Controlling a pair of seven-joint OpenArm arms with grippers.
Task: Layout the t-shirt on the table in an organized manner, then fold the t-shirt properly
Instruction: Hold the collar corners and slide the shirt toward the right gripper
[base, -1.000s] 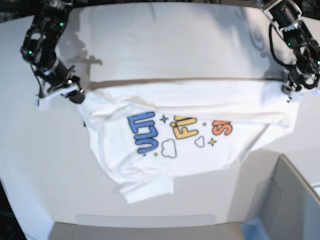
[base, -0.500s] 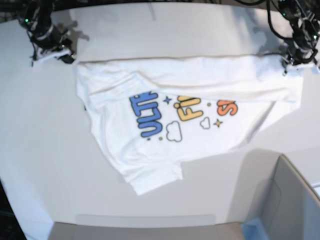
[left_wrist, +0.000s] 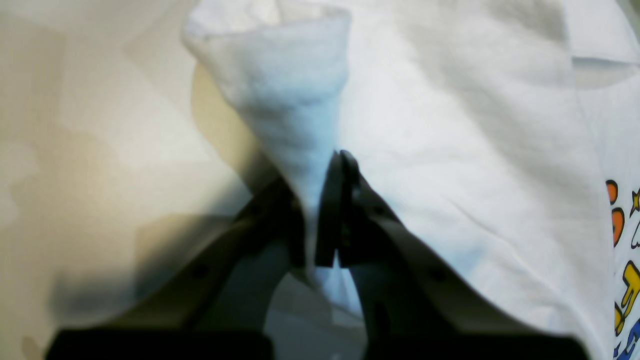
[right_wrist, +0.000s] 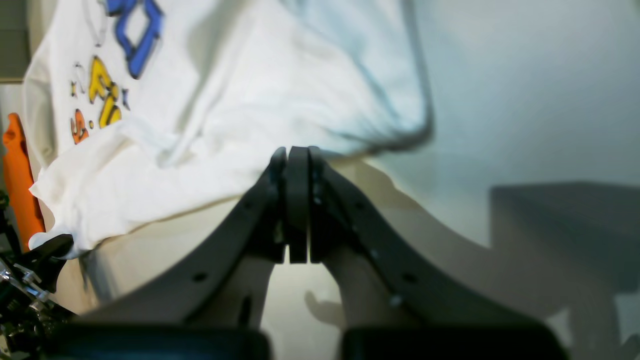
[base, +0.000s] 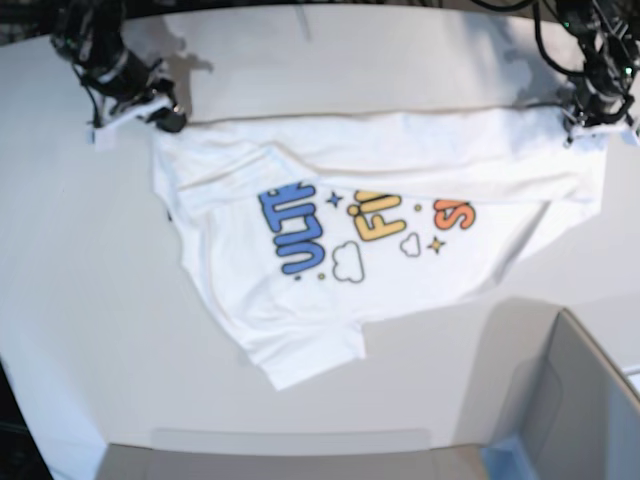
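Note:
The white t-shirt (base: 340, 230) lies print-up on the white table (base: 80, 300), its top edge folded over in a band and one sleeve pointing to the near side. At the right of the base view my left gripper (base: 585, 128) is shut on the shirt's far right corner. In the left wrist view the left gripper (left_wrist: 325, 167) pinches a cone of white t-shirt cloth (left_wrist: 295, 100). My right gripper (base: 166, 119) sits at the shirt's far left corner. The right wrist view shows the right gripper (right_wrist: 298, 150) shut with no cloth between the jaws, and the t-shirt (right_wrist: 240, 100) just beyond them.
A grey box (base: 585, 400) stands at the near right corner of the table. The table's curved far edge (base: 300, 12) runs behind both arms. An orange part (right_wrist: 17, 175) shows at the left edge of the right wrist view.
The shirt's top edge was carried toward the far side. The right gripper drew off to the far left, then came back beside the shirt's corner. The left gripper kept its grip.

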